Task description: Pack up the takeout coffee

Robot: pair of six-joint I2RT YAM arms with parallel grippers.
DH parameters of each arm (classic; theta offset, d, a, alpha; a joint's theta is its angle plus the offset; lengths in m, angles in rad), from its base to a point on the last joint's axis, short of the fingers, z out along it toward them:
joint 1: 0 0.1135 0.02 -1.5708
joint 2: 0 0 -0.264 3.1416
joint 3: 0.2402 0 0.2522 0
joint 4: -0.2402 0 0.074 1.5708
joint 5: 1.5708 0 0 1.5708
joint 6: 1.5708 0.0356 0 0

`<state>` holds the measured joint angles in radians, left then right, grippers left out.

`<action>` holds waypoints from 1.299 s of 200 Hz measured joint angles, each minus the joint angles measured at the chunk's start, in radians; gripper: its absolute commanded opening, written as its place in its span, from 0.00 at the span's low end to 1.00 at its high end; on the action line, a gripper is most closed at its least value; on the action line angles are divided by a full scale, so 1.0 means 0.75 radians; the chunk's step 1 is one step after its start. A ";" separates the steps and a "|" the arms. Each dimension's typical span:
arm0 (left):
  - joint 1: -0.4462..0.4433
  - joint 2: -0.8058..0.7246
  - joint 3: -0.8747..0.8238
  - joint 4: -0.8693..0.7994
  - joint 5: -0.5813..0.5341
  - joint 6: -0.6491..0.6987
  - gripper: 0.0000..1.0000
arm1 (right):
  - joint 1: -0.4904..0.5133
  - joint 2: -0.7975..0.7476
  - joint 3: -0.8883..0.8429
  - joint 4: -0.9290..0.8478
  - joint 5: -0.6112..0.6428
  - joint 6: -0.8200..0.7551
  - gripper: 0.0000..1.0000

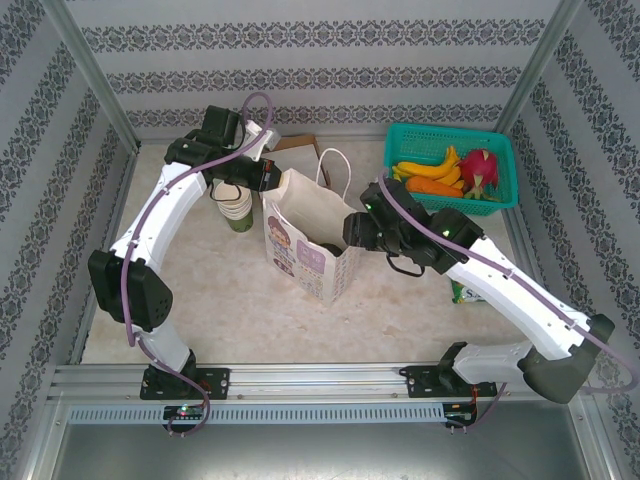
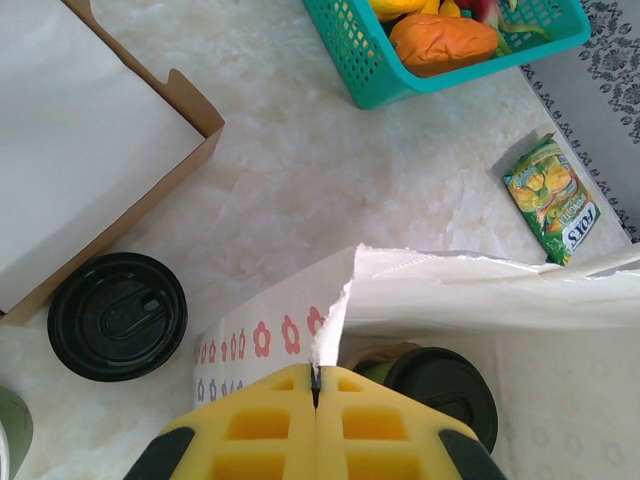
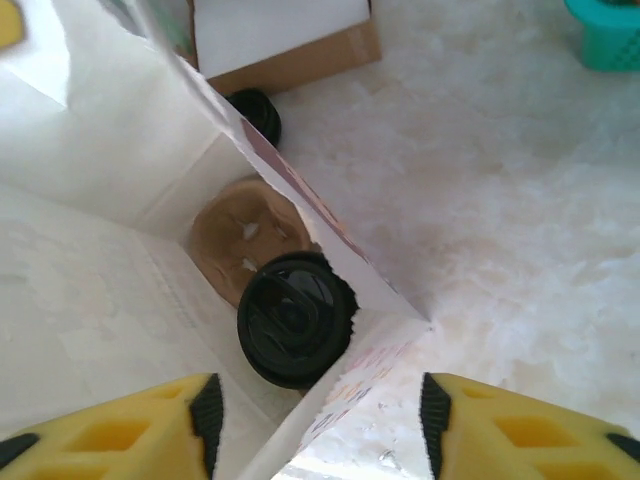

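I see the olive-green paper coffee cup with its round black plastic lid (image 3: 295, 320) upright inside the white printed paper bag (image 1: 300, 245). My left fingers (image 2: 260, 430) pinch the bag's rim. My right fingers (image 3: 120, 430) hang apart above, empty. I judge the cup light and crushable, so I'd grip the sides below the lid.

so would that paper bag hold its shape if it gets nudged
Probably not: the paper bag looks thin and floppy, its rim ragged where the left gripper pinches it. With a lidded coffee cup inside, its base likely stays put while the walls buckle.
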<state>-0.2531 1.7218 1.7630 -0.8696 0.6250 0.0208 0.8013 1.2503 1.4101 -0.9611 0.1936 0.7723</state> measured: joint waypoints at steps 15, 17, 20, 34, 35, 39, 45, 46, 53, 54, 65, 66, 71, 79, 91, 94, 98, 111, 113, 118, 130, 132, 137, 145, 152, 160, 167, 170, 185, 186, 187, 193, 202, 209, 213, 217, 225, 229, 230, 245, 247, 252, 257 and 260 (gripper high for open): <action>0.000 0.000 -0.011 0.007 0.001 -0.008 0.00 | 0.000 0.009 -0.010 -0.009 -0.006 0.013 0.47; 0.000 0.000 -0.013 0.009 0.001 -0.009 0.00 | 0.000 0.011 -0.010 -0.010 -0.007 0.010 0.47; 0.000 0.000 -0.014 0.010 0.001 -0.010 0.00 | 0.000 0.013 -0.010 -0.011 -0.010 0.015 0.45; 0.000 0.000 -0.019 0.018 0.001 -0.014 0.00 | 0.000 0.024 -0.011 -0.008 -0.032 0.016 0.39; 0.000 0.000 -0.019 0.018 0.001 -0.015 0.00 | 0.000 0.025 -0.011 -0.008 -0.036 0.016 0.38; 0.000 0.000 -0.021 0.022 0.000 -0.017 0.00 | 0.000 0.028 -0.011 -0.006 -0.041 0.011 0.37; 0.000 -0.001 -0.024 0.027 0.000 -0.021 0.00 | 0.000 0.034 -0.011 -0.001 -0.053 0.010 0.34; 0.000 -0.001 -0.024 0.028 0.000 -0.021 0.00 | 0.000 0.034 -0.011 0.000 -0.055 0.011 0.34; 0.000 -0.002 -0.029 0.035 -0.001 -0.031 0.00 | 0.000 0.040 -0.011 0.007 -0.068 0.008 0.31; 0.000 -0.002 -0.030 0.036 0.000 -0.031 0.00 | 0.000 0.041 -0.011 0.008 -0.070 0.010 0.30; 0.000 -0.010 -0.049 0.058 0.000 -0.046 0.00 | 0.000 0.054 -0.009 0.013 -0.085 -0.008 0.23; 0.000 -0.010 -0.050 0.060 -0.001 -0.046 0.00 | 0.000 0.056 -0.009 0.014 -0.087 -0.003 0.23; 0.000 -0.016 -0.061 0.065 -0.001 -0.054 0.00 | 0.000 0.063 -0.007 0.015 -0.094 -0.015 0.20; 0.000 -0.028 -0.076 0.072 -0.001 -0.071 0.00 | 0.000 0.074 -0.003 0.016 -0.101 -0.024 0.16; 0.000 -0.048 -0.093 0.077 -0.003 -0.091 0.00 | -0.002 0.096 0.014 0.013 -0.109 -0.045 0.09; 0.000 -0.053 -0.097 0.080 -0.005 -0.097 0.00 | -0.002 0.104 0.022 0.012 -0.110 -0.043 0.08; 0.000 -0.063 -0.103 0.086 -0.006 -0.106 0.00 | -0.004 0.111 0.030 0.012 -0.112 -0.056 0.08; 0.000 -0.094 -0.122 0.099 -0.006 -0.133 0.00 | -0.021 0.142 0.067 0.008 -0.120 -0.084 0.05; 0.000 -0.098 -0.125 0.100 -0.006 -0.138 0.00 | -0.024 0.146 0.070 0.009 -0.121 -0.087 0.04; 0.000 -0.110 -0.132 0.100 -0.006 -0.148 0.01 | -0.035 0.156 0.085 0.009 -0.122 -0.102 0.03; 0.000 -0.134 -0.144 0.100 -0.006 -0.171 0.03 | -0.063 0.177 0.115 0.009 -0.130 -0.132 0.01; 0.000 -0.138 -0.146 0.100 -0.006 -0.175 0.03 | -0.068 0.180 0.120 0.009 -0.131 -0.134 0.01; 0.000 -0.147 -0.152 0.100 -0.006 -0.183 0.04 | -0.080 0.187 0.132 0.009 -0.136 -0.149 0.01; 0.000 -0.163 -0.162 0.101 -0.006 -0.196 0.05 | -0.104 0.201 0.153 0.008 -0.148 -0.174 0.01; 0.000 -0.174 -0.172 0.101 -0.006 -0.206 0.07 | -0.124 0.214 0.172 0.007 -0.162 -0.197 0.01; 0.000 -0.187 -0.181 0.101 -0.006 -0.216 0.08 | -0.147 0.230 0.193 0.004 -0.178 -0.223 0.02; 0.000 -0.196 -0.187 0.102 -0.006 -0.224 0.10 | -0.171 0.247 0.213 -0.001 -0.197 -0.248 0.02; 0.000 -0.201 -0.190 0.103 -0.006 -0.228 0.11 | -0.179 0.253 0.220 -0.002 -0.205 -0.256 0.02; 0.000 -0.229 -0.211 0.104 -0.011 -0.245 0.19 | -0.230 0.282 0.247 -0.005 -0.248 -0.312 0.03; 0.000 -0.232 -0.213 0.104 -0.012 -0.244 0.19 | -0.233 0.283 0.248 -0.005 -0.249 -0.316 0.03; 0.000 -0.233 -0.215 0.105 -0.012 -0.245 0.19 | -0.238 0.286 0.251 -0.006 -0.253 -0.322 0.03; 0.000 -0.249 -0.226 0.105 -0.015 -0.253 0.21 | -0.258 0.297 0.261 -0.010 -0.270 -0.344 0.03; 0.000 -0.273 -0.245 0.106 -0.022 -0.260 0.24 | -0.292 0.312 0.276 -0.011 -0.306 -0.377 0.03; 0.000 -0.291 -0.257 0.108 -0.027 -0.266 0.30 | -0.319 0.328 0.288 -0.013 -0.332 -0.404 0.03; 0.000 -0.302 -0.264 0.111 -0.033 -0.264 0.35 | -0.331 0.334 0.292 -0.012 -0.344 -0.418 0.03; 0.000 -0.312 -0.271 0.113 -0.036 -0.274 0.41 | -0.345 0.341 0.299 -0.013 -0.360 -0.431 0.03; 0.000 -0.333 -0.283 0.122 -0.042 -0.277 0.55 | -0.370 0.356 0.308 -0.016 -0.388 -0.460 0.03; 0.000 -0.342 -0.289 0.126 -0.046 -0.282 0.61 | -0.380 0.362 0.309 -0.016 -0.398 -0.473 0.03; 0.000 -0.345 -0.291 0.126 -0.047 -0.285 0.62 | -0.385 0.364 0.310 -0.017 -0.401 -0.475 0.03; 0.000 -0.385 -0.319 0.138 -0.068 -0.297 0.78 | -0.417 0.381 0.318 -0.027 -0.428 -0.518 0.03; 0.000 -0.392 -0.325 0.141 -0.072 -0.291 0.80 | -0.422 0.384 0.319 -0.027 -0.430 -0.522 0.03; 0.000 -0.407 -0.337 0.149 -0.081 -0.302 0.84 | -0.431 0.388 0.323 -0.030 -0.436 -0.535 0.03; 0.000 -0.423 -0.351 0.157 -0.095 -0.316 0.87 | -0.440 0.391 0.326 -0.031 -0.444 -0.543 0.03; 0.000 -0.434 -0.362 0.164 -0.106 -0.314 0.89 | -0.448 0.392 0.326 -0.032 -0.447 -0.550 0.03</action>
<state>-0.2531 1.3960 1.4918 -0.7464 0.5453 -0.2150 0.4656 1.5440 1.6547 -0.9848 -0.1413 0.3599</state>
